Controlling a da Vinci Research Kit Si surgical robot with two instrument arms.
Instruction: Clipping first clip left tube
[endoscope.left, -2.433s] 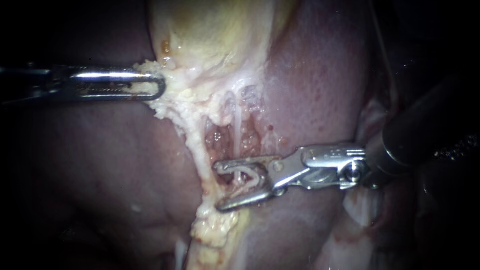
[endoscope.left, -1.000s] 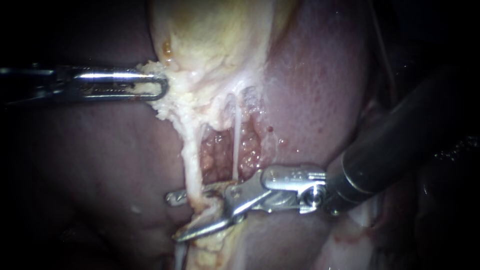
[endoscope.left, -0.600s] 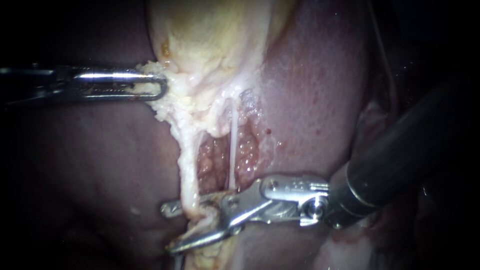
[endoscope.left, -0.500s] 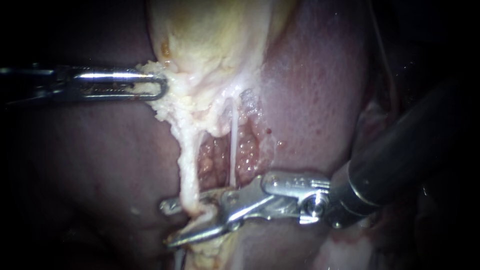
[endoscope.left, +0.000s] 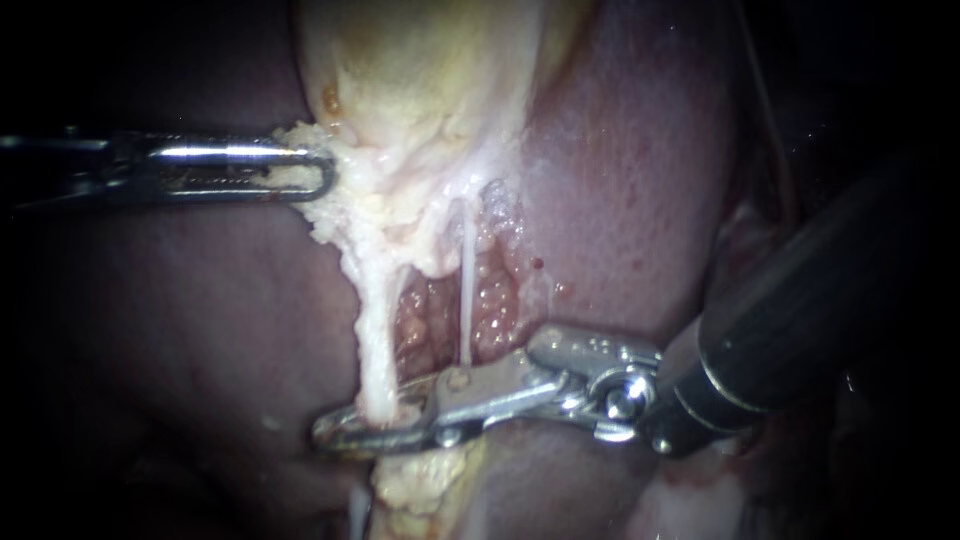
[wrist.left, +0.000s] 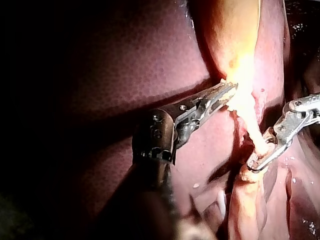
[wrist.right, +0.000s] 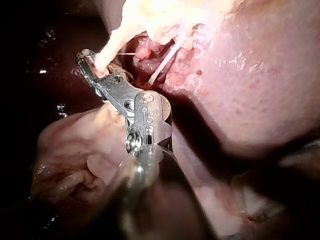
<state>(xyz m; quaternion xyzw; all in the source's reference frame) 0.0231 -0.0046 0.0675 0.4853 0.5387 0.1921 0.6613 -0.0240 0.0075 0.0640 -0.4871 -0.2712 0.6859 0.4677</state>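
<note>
**Left instrument** (endoscope.left: 318, 172): The shaft enters from the left and lies level. Its 2 jaws are pressed together on the pale, crumbly lower edge of the gallbladder (endoscope.left: 430, 90), with tissue showing inside the slot of the jaws. In the left wrist view the same grip shows, with the jaw tips (wrist.left: 227, 94) buried in the bright pale edge.

**Right instrument** (endoscope.left: 335, 432): The shaft enters from the right. Its 2 jaws reach past the right tube (endoscope.left: 466, 290) and are closed down across the left tube (endoscope.left: 372, 330), 1 jaw on each side, with almost no gap between them. The tube enters the jaws from above. Lumpy pale tissue hangs just below them. No view shows what the jaws carry inside.

**Left tube**: This is a thick, pale cord. It runs down from the gallbladder's lower edge to the right instrument's jaws and is pulled straight between the 2 instruments. In the right wrist view it (wrist.right: 112, 42) meets the jaws close to their tips (wrist.right: 87, 60).

**Right tube**: This is a thin white strand, apart from the left tube. Its lower end passes behind the base of the right instrument's jaws.

**Surroundings**: A red, pebbled patch (endoscope.left: 430, 320) lies between the 2 tubes. The liver (endoscope.left: 630, 180) lies on both sides of them.
</note>
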